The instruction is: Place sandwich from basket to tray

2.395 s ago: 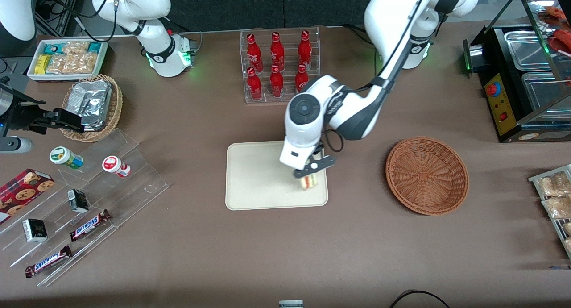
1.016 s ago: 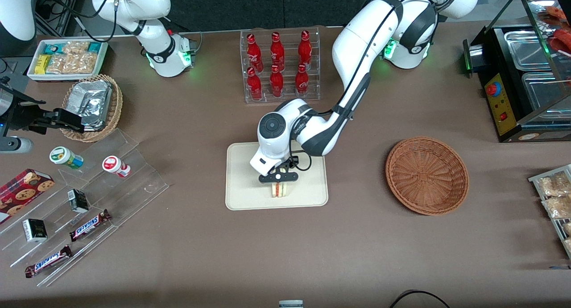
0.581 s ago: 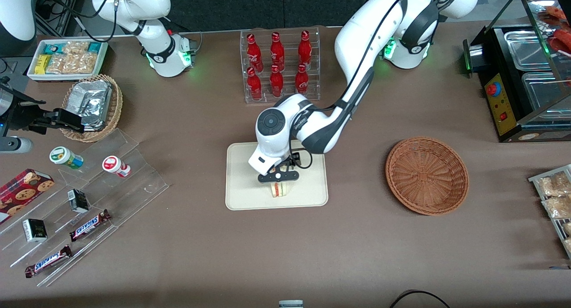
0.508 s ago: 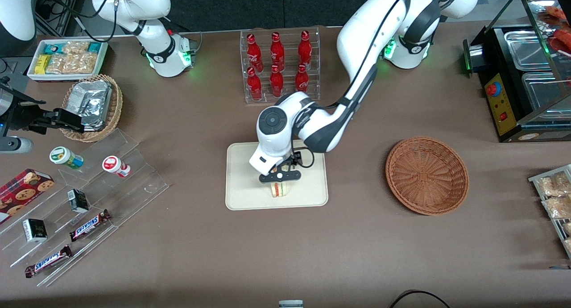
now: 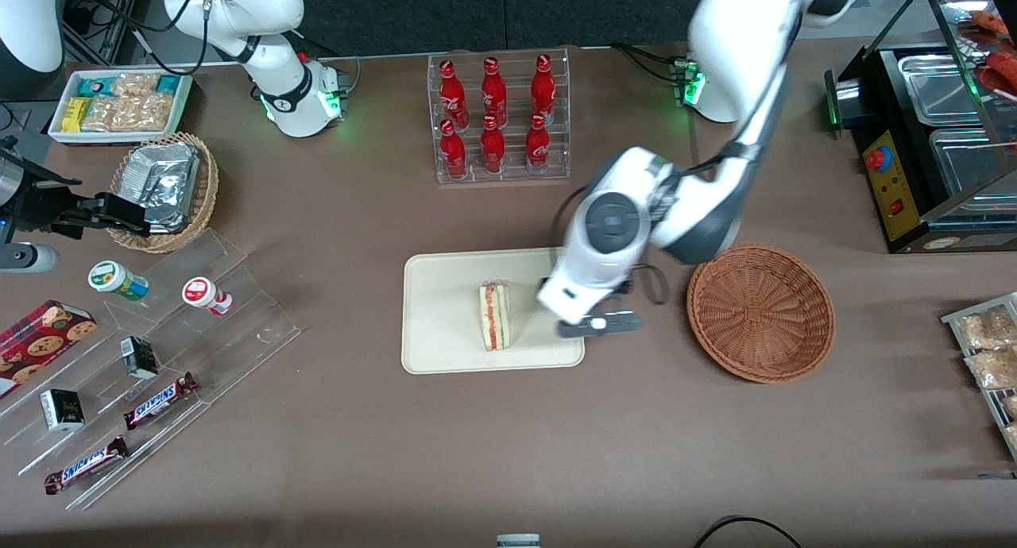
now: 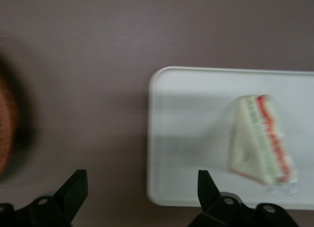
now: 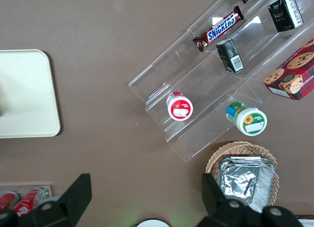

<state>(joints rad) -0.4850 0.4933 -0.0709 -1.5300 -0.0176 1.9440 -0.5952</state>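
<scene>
Sandwich (image 5: 494,316): lay on its side on the tray (image 5: 445,349), centre of frame, free of contact.
Claw (image 5: 597,324): released, fingers spread, grasping nothing, above the desk (image 5: 508,453) between tray edge and basket (image 5: 760,312).
Step, my reading: retreat; best done rising clear, away from the sandwich.
Surroundings: red bottle rack (image 5: 496,117) upper centre; nothing seemed to block the way.

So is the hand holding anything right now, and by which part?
Nothing. The hand is open, between tray and basket; the sandwich lies on the tray.
</scene>
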